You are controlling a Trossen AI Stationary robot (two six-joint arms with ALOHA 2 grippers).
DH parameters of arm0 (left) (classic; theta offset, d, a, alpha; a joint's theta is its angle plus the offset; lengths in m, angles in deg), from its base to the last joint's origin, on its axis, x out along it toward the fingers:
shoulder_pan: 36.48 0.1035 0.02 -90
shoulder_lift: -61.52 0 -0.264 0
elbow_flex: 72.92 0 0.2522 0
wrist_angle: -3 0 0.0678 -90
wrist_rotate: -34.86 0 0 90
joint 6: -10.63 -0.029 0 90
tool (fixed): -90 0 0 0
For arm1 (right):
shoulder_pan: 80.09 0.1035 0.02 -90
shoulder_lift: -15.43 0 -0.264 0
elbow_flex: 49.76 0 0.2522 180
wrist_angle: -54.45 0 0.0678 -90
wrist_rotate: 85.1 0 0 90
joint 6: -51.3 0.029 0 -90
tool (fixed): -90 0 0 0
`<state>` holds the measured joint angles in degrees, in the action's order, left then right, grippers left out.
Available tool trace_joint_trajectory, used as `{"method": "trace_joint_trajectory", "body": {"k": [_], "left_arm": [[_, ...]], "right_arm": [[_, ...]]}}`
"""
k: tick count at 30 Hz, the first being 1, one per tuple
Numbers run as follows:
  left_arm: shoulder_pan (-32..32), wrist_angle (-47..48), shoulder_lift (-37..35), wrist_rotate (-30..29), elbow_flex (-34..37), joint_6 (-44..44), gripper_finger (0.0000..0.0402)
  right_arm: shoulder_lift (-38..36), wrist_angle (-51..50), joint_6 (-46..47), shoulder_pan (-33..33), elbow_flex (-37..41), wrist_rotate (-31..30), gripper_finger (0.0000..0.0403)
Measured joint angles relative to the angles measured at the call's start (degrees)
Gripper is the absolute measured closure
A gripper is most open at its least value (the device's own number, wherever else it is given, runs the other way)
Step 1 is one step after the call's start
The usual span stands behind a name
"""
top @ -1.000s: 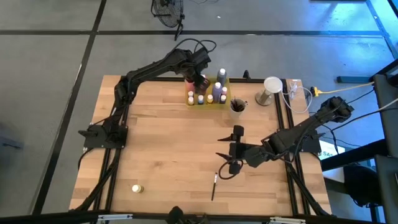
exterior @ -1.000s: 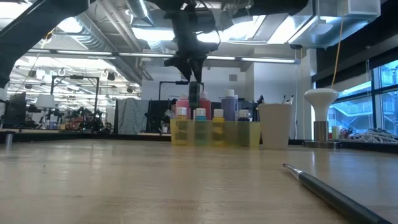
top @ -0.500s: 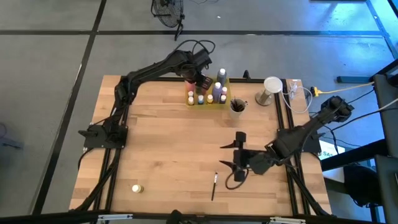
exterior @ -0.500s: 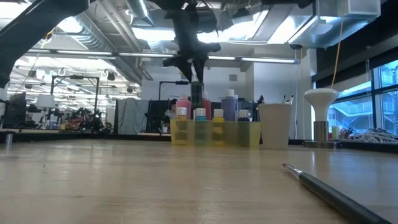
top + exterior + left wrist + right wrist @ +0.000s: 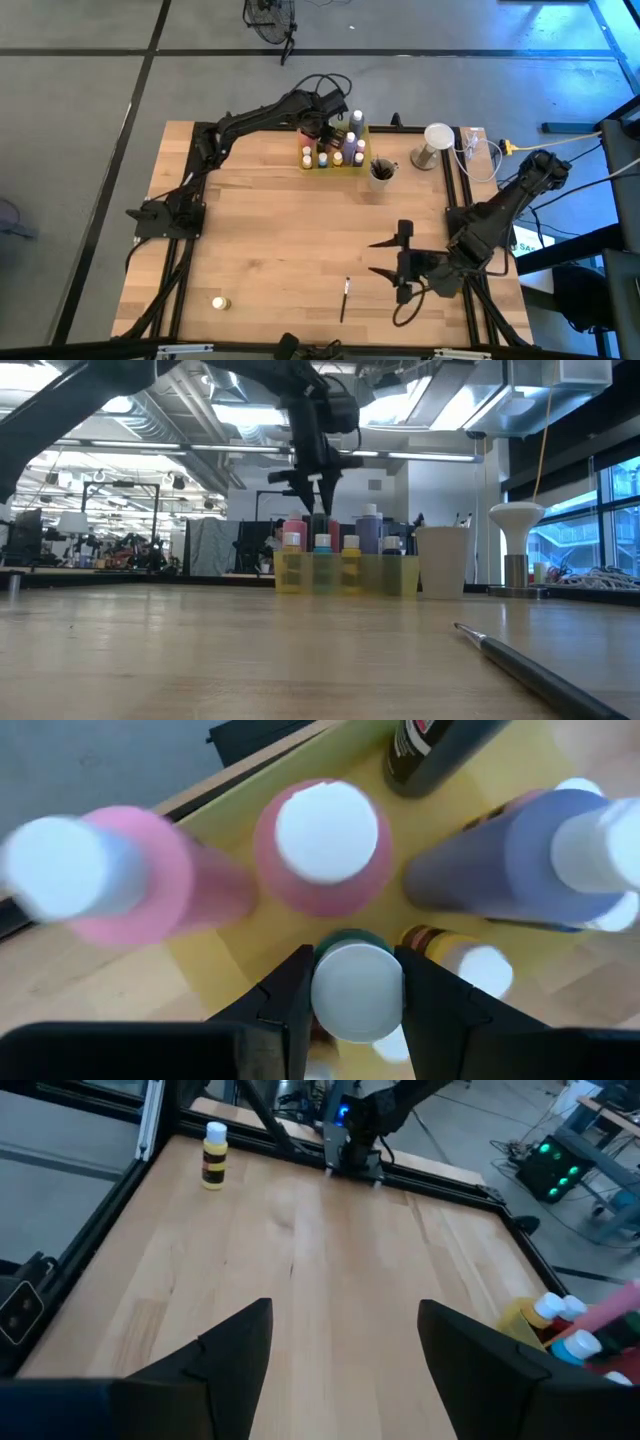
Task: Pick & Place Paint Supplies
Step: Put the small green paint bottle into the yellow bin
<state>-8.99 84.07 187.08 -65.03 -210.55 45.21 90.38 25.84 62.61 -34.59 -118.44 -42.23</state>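
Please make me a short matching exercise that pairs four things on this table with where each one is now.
Things:
1. left claw
2. right claw
3. loose paintbrush
4. small yellow bottle

Places:
A. alone near the table's front left corner
B. closed on a white bottle cap over the yellow tray
C. open, above bare wood
D. lying flat on the wood just left of the right claw

Pairs: 1-B, 2-C, 3-D, 4-A
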Motion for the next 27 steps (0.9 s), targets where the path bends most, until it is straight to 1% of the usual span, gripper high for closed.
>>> {"method": "trace_joint_trajectory", "body": {"k": [7,13,23,27], "left_arm": [[0.5,-0.4,2.9,-0.1,0.1,0.1,0.0287],[0.3,-1.0,3.9,-1.8,0.1,1.5,0.0287],[-0.7,0.2,3.9,-0.9,0.0,3.8,0.0287],[-1.5,0.0,4.4,-2.4,0.0,4.0,0.0287]], "right_arm": [[0.0,-0.8,0.3,2.6,0.0,-3.8,0.0148],[0.0,-1.3,0.3,3.2,0.0,-3.9,0.0148],[0.0,-2.8,1.8,3.2,0.0,-3.9,0.0148],[0.0,-2.9,1.8,3.2,0.0,-3.8,0.0148]]}}
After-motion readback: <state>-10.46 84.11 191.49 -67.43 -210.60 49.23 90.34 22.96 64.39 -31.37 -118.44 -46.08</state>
